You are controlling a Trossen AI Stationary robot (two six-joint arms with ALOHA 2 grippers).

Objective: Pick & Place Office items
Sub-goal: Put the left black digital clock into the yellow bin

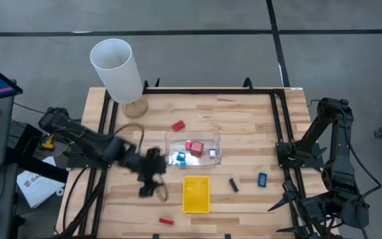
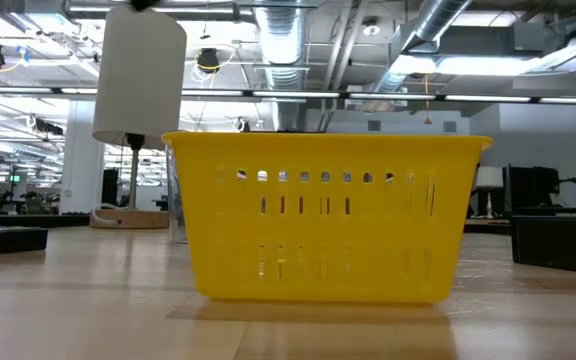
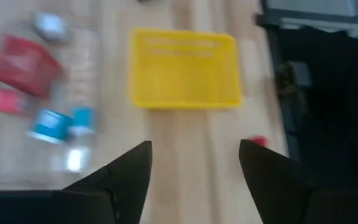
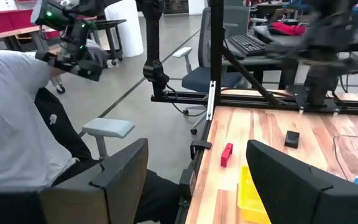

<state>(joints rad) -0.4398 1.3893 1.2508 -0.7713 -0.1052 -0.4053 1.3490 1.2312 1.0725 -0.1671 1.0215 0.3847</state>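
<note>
Several office items lie in the clear plastic tray point(image 1: 216, 141) at mid-table: red blocks point(image 1: 193, 146) and blue-and-white bits point(image 1: 180, 158), blurred in the left wrist view point(image 3: 25, 65). Loose on the wood are a red block point(image 1: 178, 125), a black bit point(image 1: 233, 184), a blue bit point(image 1: 262, 178) and a thin red stick point(image 1: 166, 221). The yellow tray point(image 1: 196, 193) stands in front of the clear one. My left gripper point(image 1: 152, 189) hovers left of the yellow tray, open point(image 3: 194, 162) and with nothing in it. My right gripper point(image 1: 285, 214) waits open point(image 4: 197, 168) at the table's near right corner.
A tall white cylinder point(image 1: 117, 70) on a wooden base stands at the far left corner. A black frame point(image 1: 277, 119) runs along the table's sides. A person in a grey shirt point(image 4: 17, 118) sits beyond the table's near side. The yellow tray point(image 2: 323, 215) fills the low view.
</note>
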